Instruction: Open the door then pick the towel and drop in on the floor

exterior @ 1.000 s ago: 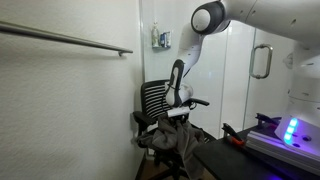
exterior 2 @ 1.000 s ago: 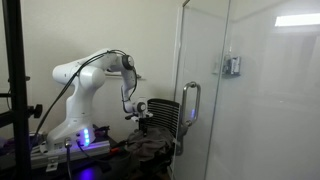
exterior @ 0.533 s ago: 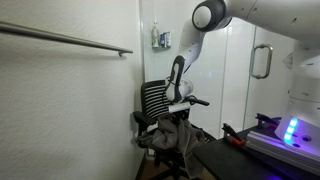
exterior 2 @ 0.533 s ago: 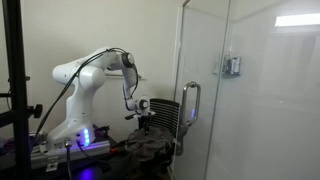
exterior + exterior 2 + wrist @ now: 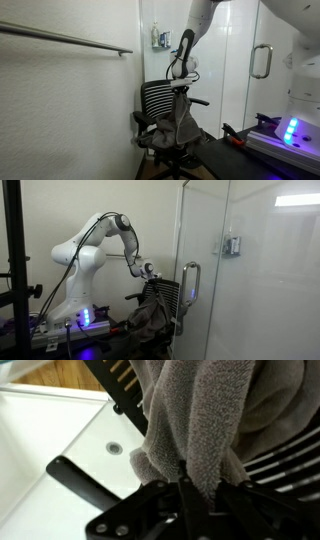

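Observation:
My gripper is shut on the grey-brown towel and holds it up above the black office chair. The towel hangs from the jaws in a long drape, its lower part still resting on the chair seat. In an exterior view the gripper holds the towel beside the glass door, which stands open. In the wrist view the towel fills the top of the picture, pinched between the fingers.
A metal rail runs along the near wall. A door handle is at the right, on the glass door. The robot base with blue lights stands at the right, in front. White shower floor with a drain is below.
The gripper has risen from chair-seat height to near the top of the backrest, pulling the towel up with it. The towel now hangs stretched instead of lying bunched on the seat.

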`<state>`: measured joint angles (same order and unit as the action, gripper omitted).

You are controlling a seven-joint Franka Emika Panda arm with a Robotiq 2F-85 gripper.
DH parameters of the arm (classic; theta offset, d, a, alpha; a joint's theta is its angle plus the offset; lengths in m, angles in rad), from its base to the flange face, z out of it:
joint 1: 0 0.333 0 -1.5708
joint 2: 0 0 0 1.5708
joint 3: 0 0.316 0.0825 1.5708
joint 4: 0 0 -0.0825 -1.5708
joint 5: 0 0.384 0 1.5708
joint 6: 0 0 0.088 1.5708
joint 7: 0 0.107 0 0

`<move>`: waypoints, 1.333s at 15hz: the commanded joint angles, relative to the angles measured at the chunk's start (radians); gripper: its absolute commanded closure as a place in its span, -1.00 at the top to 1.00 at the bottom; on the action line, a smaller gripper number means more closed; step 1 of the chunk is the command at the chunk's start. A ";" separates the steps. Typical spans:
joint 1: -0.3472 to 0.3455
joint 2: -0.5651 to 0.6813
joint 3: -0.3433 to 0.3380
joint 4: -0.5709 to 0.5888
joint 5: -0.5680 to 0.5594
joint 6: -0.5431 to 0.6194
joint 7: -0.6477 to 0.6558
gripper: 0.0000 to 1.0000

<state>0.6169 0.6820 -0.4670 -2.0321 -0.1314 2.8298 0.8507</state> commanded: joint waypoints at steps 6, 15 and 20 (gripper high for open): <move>0.306 -0.193 -0.405 -0.124 -0.191 0.136 0.241 -0.83; 0.523 -0.194 -0.707 -0.042 -0.205 0.162 0.329 -0.96; 0.588 -0.182 -0.849 0.170 -0.023 0.048 0.362 -0.96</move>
<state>1.1820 0.4773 -1.2473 -1.9946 -0.2223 2.9502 1.1755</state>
